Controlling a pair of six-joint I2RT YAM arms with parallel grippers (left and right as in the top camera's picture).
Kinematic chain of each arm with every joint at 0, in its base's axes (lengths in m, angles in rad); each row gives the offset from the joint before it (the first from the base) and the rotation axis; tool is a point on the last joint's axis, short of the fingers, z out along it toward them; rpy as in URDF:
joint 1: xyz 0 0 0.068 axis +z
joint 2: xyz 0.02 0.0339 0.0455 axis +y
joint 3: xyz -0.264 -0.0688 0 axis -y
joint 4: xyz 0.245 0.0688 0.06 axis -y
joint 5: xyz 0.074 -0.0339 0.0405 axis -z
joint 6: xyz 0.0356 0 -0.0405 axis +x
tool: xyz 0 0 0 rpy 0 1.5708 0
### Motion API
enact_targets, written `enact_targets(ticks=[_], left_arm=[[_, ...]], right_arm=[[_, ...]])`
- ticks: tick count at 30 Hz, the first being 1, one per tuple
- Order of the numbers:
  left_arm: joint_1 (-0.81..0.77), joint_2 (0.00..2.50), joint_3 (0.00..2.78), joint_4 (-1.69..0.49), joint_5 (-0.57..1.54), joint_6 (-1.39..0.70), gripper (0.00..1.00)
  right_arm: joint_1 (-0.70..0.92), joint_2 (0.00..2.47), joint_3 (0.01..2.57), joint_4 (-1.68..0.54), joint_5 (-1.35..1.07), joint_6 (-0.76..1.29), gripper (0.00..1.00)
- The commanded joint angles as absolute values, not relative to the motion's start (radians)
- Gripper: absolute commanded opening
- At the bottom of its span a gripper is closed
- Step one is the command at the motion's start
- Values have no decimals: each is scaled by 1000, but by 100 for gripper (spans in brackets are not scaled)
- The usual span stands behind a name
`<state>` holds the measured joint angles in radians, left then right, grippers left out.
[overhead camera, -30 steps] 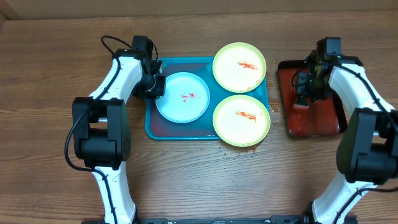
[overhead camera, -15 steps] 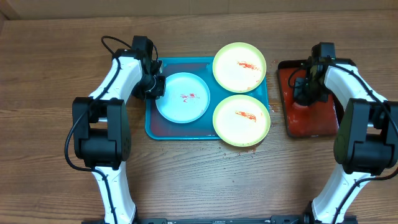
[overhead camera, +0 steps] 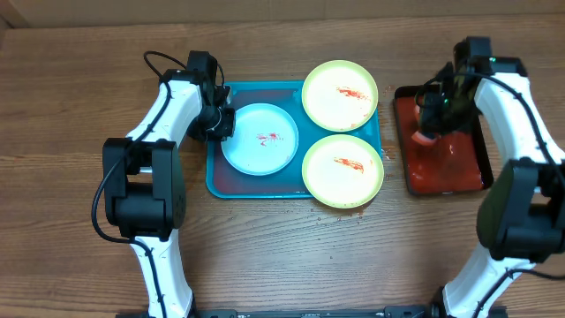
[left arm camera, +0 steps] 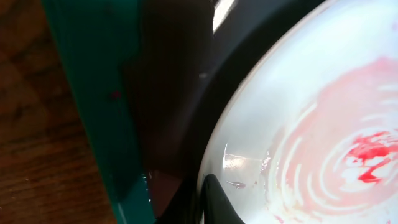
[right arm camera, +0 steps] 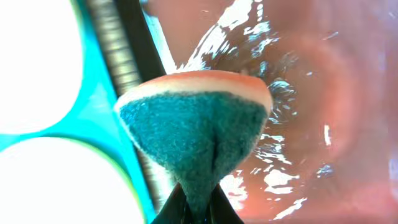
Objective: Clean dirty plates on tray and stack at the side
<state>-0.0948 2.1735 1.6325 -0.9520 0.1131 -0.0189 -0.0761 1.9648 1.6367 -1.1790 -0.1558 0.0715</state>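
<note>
Along the turquoise tray's (overhead camera: 214, 181) left edge, the left gripper (overhead camera: 218, 122) sits against the mint-rimmed plate (overhead camera: 259, 139). Two yellow-green plates (overhead camera: 340, 94) lie at the tray's right corners, and all three are red-smeared. Only the left wrist view shows the plate's smooth, glossy white centre, a swirled pink film around the smear, and two dark fingertips (left arm camera: 214, 199) at the rim; whether the jaws grip, I cannot tell. Near the table's (overhead camera: 88, 71) right edge, the right gripper (overhead camera: 427, 128) hangs over the red tray (overhead camera: 450, 172). Its wrist view alone reveals the pinched sponge (right arm camera: 193, 130): fuzzy teal scrub face, pale pink backing, folded, above wet, glinting red plastic.
</note>
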Motion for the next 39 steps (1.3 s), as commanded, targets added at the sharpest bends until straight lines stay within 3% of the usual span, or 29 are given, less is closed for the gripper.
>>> enact_targets(ticks=[1,11,17,39], left_arm=[[-99,2188,1638,-957,166,-9,4],[-99,2188,1638,-967,216,-71,4],[-99,2188,1638,-973,224,-113,4],[-99,2188,1638,-983,226,-120,4]], right_arm=[[13,1930,1679,-1191,-246,101,4],[373,1941,1863,-1119,-208,299,4],[501,2019,1895,-1024,-202,377,4],[574,2368,1891,-959,-91,570,4]])
